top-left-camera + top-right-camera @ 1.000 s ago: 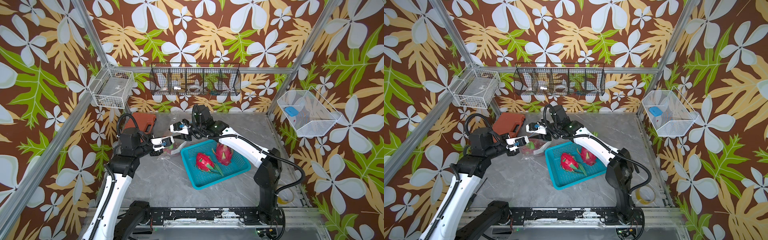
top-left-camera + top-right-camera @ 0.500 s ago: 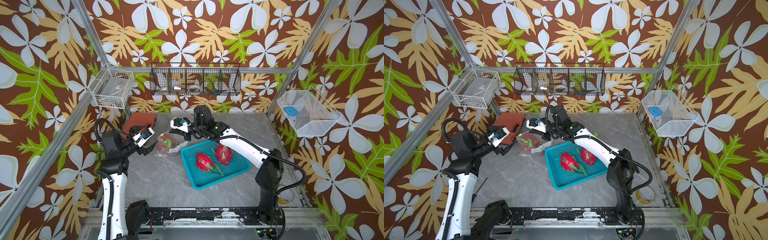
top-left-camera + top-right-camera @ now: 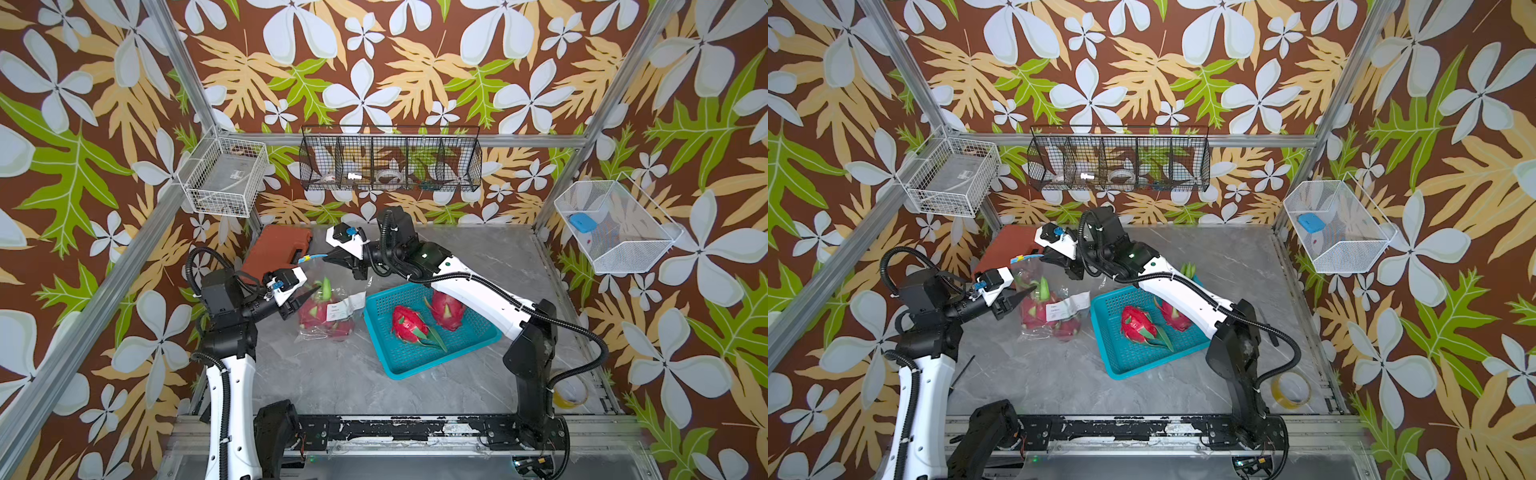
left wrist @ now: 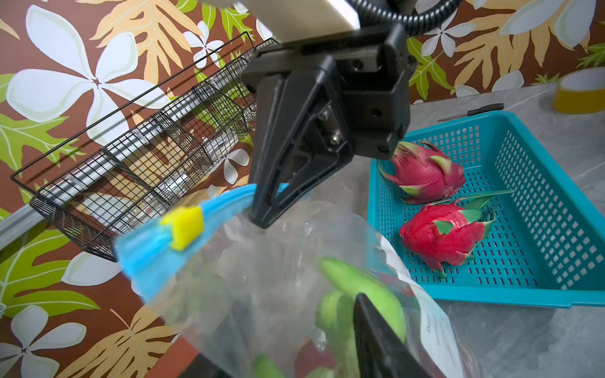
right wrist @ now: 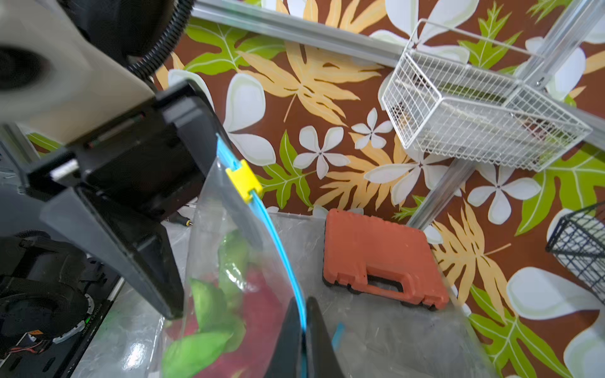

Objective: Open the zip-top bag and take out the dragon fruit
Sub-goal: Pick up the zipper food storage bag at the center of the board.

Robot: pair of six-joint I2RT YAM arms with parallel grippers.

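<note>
Dragon fruit (image 3: 316,311) lie inside the clear bag (image 3: 309,334), which rests on the table (image 3: 332,374) just beside the teal basket (image 3: 415,357). Two more fruit (image 3: 409,326) sit loose in the basket, close together. The bag's mouth is held up off the table. The right end effector (image 5: 303,314) is clamped on the blue zip strip (image 5: 281,255), apart from the yellow slider (image 5: 244,181). The left end effector (image 3: 308,294) sits against the bag by a green frond, jaws apart; whether it grips the film cannot be told. A red case (image 3: 276,253) lies behind the bag.
</note>
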